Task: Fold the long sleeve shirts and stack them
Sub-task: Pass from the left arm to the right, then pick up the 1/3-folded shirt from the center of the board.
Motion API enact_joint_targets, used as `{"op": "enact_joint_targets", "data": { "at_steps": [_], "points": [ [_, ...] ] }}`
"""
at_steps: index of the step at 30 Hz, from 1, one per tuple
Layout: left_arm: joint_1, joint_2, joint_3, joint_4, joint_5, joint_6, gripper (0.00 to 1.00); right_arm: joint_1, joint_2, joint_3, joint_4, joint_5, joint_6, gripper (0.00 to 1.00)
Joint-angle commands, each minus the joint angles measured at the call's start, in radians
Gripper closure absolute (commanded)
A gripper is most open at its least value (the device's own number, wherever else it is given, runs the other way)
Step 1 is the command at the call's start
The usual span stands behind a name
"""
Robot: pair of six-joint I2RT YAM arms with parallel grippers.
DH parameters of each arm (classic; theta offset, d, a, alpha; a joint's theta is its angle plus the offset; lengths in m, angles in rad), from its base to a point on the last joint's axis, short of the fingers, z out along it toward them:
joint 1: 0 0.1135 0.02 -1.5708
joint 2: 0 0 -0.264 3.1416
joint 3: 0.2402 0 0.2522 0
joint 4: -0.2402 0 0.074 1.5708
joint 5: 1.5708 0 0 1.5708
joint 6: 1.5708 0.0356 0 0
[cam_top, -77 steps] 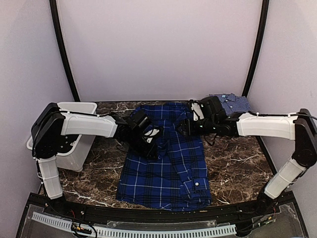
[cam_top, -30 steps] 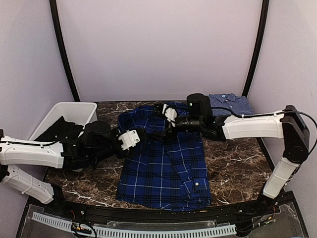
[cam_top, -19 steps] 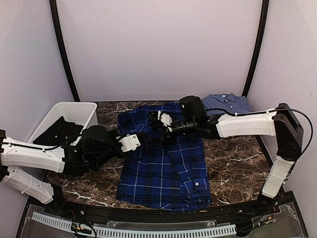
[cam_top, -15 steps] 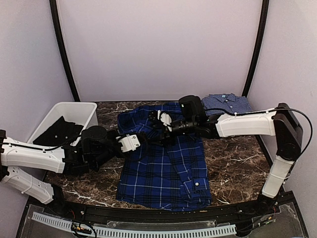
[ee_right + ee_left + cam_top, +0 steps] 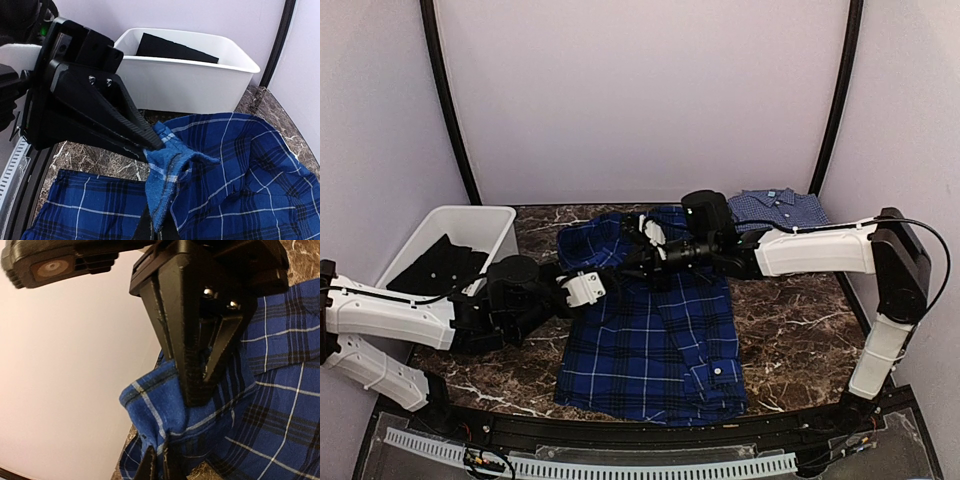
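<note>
Big shirt: the deep-blue plaid shirt (image 5: 660,340) lies spread out in the middle of the marble surface (image 5: 790,330); it is long and flat, so I think it is only partly folded
Small shirt: the lighter blue check shirt (image 5: 782,205) sits at the back right corner; it looks folded into a neat little square, collar on top; that one seems done
Red shirt: I see no red one from here
Bin: a white bin (image 5: 470,211) stands on the left, just beside the plaid shirt; a dark cloth (image 5: 440,265) lies inside; I cannot tell what it is
Left claw: the left claw (image 5: 605,279) is pinched tight on a bunched bit of plaid near the top left of the shirt
Right claw: the right claw (image 5: 632,260) is squeezed tight on the same raised bit of plaid, right next to the other claw; the cloth stands up in a little peak between them
Which bit: it could be a sleeve or a shoulder edge; I cannot tell
Done so far: one shirt folded, I think
Left to do: fold the plaid shirt smaller; then put it in a pile with the check shirt; the job looks about partway
</note>
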Motion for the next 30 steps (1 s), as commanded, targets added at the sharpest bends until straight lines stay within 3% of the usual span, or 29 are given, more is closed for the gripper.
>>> {"op": "enact_joint_targets", "data": {
  "at_steps": [1, 3, 7, 11, 20, 30],
  "points": [
    [-0.005, 0.009, 0.029, 0.031, -0.031, -0.089, 0.79, 0.007, -0.003, -0.017, 0.073, 0.056, 0.082, 1.0],
    [-0.004, 0.011, 0.057, -0.004, -0.041, -0.172, 0.64, 0.009, -0.013, -0.022, 0.087, 0.113, 0.117, 1.0],
    [-0.004, 0.008, 0.119, -0.119, -0.064, -0.399, 0.45, 0.009, -0.044, -0.047, 0.156, 0.23, 0.183, 1.0],
    [-0.004, -0.004, 0.175, -0.246, -0.074, -0.628, 0.33, 0.009, -0.036, -0.015, 0.156, 0.316, 0.214, 1.0],
    [0.016, -0.11, 0.212, -0.567, 0.007, -1.169, 0.2, -0.005, 0.017, 0.098, 0.146, 0.546, 0.262, 1.0],
    [0.129, -0.214, 0.151, -0.903, 0.217, -1.566, 0.2, -0.075, 0.09, 0.309, 0.09, 0.649, 0.346, 1.0]
  ]
}}
